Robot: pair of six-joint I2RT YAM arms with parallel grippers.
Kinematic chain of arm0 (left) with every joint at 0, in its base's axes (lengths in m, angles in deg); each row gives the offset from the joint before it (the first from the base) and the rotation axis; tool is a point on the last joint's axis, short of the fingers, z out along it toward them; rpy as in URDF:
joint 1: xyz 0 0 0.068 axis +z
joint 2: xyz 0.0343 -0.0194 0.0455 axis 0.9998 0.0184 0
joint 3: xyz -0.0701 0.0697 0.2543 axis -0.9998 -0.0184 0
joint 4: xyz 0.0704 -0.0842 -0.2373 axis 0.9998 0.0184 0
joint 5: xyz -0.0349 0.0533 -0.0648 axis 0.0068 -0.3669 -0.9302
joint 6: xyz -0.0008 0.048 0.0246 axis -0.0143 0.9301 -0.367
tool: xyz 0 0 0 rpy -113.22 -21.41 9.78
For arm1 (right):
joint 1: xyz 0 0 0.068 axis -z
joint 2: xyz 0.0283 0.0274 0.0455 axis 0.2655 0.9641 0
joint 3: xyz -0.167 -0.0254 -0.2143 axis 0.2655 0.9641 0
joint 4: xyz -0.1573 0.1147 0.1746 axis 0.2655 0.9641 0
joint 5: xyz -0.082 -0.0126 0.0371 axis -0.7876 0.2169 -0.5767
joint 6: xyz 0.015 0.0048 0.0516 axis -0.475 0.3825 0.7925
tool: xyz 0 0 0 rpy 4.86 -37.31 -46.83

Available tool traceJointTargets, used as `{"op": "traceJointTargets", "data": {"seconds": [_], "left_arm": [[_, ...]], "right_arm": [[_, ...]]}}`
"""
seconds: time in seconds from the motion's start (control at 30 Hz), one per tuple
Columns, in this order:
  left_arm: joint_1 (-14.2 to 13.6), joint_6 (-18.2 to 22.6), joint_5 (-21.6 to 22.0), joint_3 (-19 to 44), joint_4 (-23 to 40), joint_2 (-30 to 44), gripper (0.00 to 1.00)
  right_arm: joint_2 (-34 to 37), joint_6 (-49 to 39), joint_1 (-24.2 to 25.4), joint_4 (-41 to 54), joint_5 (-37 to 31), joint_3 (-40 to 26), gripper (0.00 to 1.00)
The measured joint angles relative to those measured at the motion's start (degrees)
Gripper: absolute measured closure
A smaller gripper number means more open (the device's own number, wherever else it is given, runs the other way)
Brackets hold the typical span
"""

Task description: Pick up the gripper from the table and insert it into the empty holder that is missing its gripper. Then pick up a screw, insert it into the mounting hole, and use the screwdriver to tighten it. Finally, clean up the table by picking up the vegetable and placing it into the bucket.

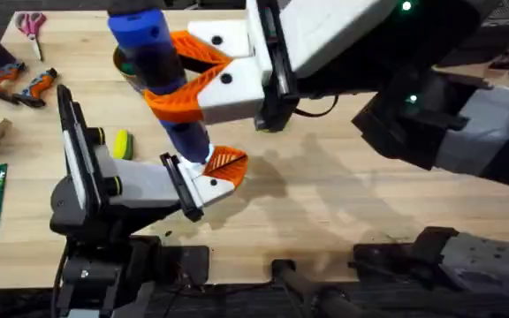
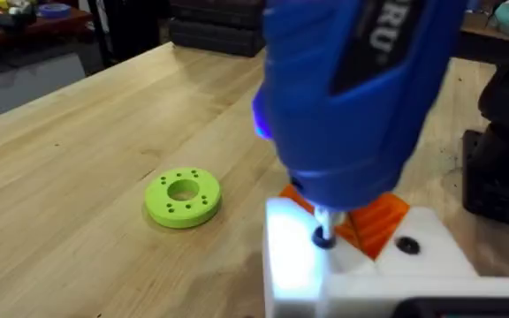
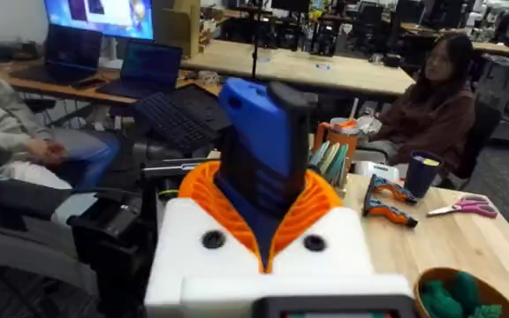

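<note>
You are in the tightening step, as far as I can judge. Your right gripper has its orange ribbed pads closed around the blue screwdriver, which stands nearly upright with its thin metal tip pressed down onto the white holder near the middle of the table. The left wrist view shows that tip seated in a hole on the holder's top face, where a dark screw head seems to sit, though you cannot see how far it is driven. The orange gripper already sits in the holder, so the insertion looks done. The left arm's own fingers are closed. Still ahead of you is the clean-up: the yellow-green vegetable lies on the table just beside the left arm, and the bucket stands farther back, largely hidden behind the screwdriver. The lime-green ring lies flat near the holder and plays no part.
</note>
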Motion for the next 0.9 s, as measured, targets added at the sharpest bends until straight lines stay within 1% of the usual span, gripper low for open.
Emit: {"op": "traceJointTargets", "data": {"seconds": [0.33,0.63,0.9], "left_arm": [[0.00,0.00,-0.02,0.00,0.00,0.00,0.997],[0.00,0.00,-0.12,0.00,0.02,0.00,0.997],[-0.04,0.02,-0.22,0.00,0.04,0.00,0.997]], "right_arm": [[0.00,0.02,0.00,0.11,0.02,0.00,0.974],[0.00,-0.01,0.57,2.09,0.00,-0.26,0.974],[0.00,-0.77,0.90,1.45,-0.15,-0.26,0.974]]}}
